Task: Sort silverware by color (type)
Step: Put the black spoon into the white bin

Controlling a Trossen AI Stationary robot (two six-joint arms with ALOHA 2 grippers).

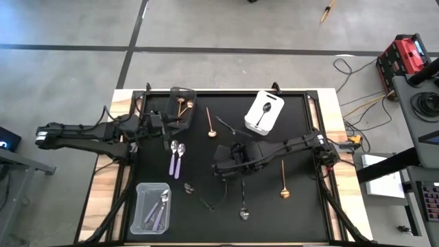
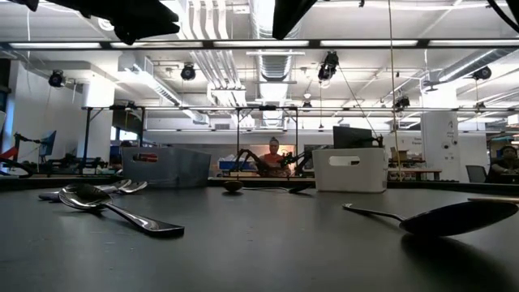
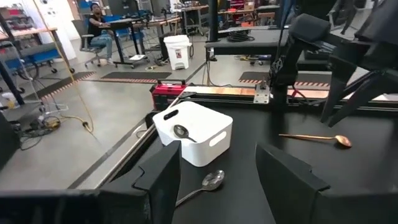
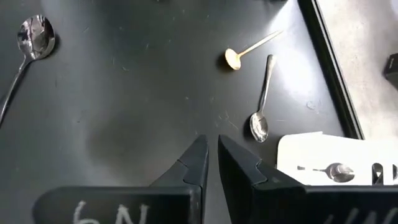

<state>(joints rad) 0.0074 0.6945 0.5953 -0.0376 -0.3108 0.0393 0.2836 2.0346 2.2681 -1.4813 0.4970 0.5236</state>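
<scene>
Right gripper (image 4: 211,146) fingers nearly closed, empty, mid-table; left gripper (image 3: 217,177) fingers wide

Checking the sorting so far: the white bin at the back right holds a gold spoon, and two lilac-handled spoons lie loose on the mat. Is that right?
Not quite. The spoon in the white bin is dark, not gold; the high view shows it. Some gold spoons sit in the dark bin at the back left. The rest holds: two lilac-handled spoons lie loose on the mat.
</scene>
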